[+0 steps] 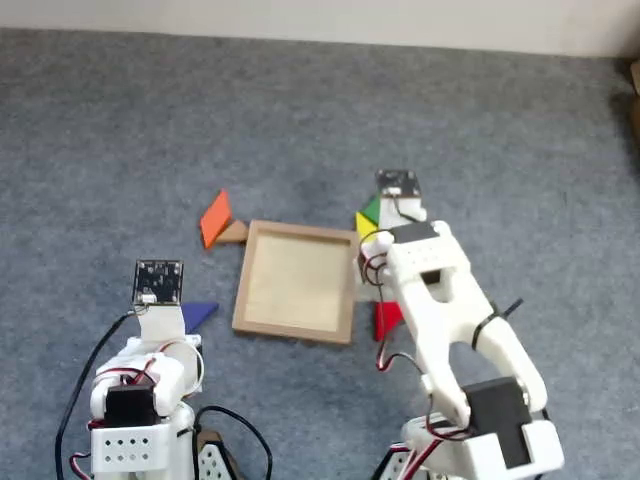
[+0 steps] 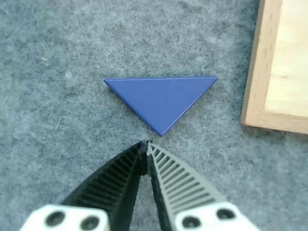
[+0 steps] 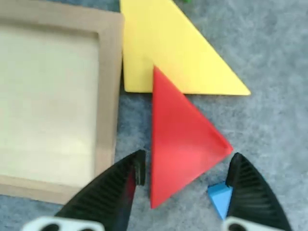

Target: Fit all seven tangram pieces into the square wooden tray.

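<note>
The right gripper [image 3: 187, 166] has its fingers apart on both sides of the red triangle [image 3: 183, 139], at four o'clock from the tray [image 3: 108, 96]. I fear that closing could slide this thin piece against the touching yellow triangle [image 3: 163, 53]. The left gripper [image 2: 147, 144], fingers together, points at the blue triangle [image 2: 161, 98].

Indoor room: grey carpet [image 1: 150, 130], pale wall [image 1: 300, 18]

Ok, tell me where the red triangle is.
Right wrist view: the red triangle lies inside the open right pincer, beside the tray, touching the yellow triangle.
</note>
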Available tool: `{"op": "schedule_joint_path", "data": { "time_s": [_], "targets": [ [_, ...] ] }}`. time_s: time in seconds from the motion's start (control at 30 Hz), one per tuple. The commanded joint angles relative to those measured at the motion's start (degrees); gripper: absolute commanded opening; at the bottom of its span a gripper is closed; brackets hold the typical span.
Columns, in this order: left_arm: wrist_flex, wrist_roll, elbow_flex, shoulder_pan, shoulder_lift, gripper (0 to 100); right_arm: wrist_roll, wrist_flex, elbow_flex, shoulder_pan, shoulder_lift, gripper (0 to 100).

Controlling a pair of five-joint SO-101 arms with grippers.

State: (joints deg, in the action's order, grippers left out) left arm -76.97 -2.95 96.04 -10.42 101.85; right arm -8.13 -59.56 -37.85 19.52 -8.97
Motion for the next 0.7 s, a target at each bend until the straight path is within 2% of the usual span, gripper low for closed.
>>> {"op": "schedule_joint_path", "data": {
  "time_s": [0.0, 0.2, 0.37, 0.67],
  "targets": [
    [-0.26, 0.44, 1.19, -0.66, 1.98, 1, 0.70, -0.66, 0.75, 1.63, -2.24, 26.2],
    [-0.26, 0.44, 1.19, -0.66, 1.98, 1, 2.55, -0.48, 2.33, 0.48, 4.00, 26.9],
    [-0.26, 0.44, 1.19, -0.66, 1.98, 1, 3.96, -0.66, 5.67, 0.31, 9.36, 32.2],
    [-0.26, 0.44, 1.19, -0.66, 1.98, 1, 5.89, -0.57, 6.46, -0.84, 10.24, 32.2]
  ]
}}
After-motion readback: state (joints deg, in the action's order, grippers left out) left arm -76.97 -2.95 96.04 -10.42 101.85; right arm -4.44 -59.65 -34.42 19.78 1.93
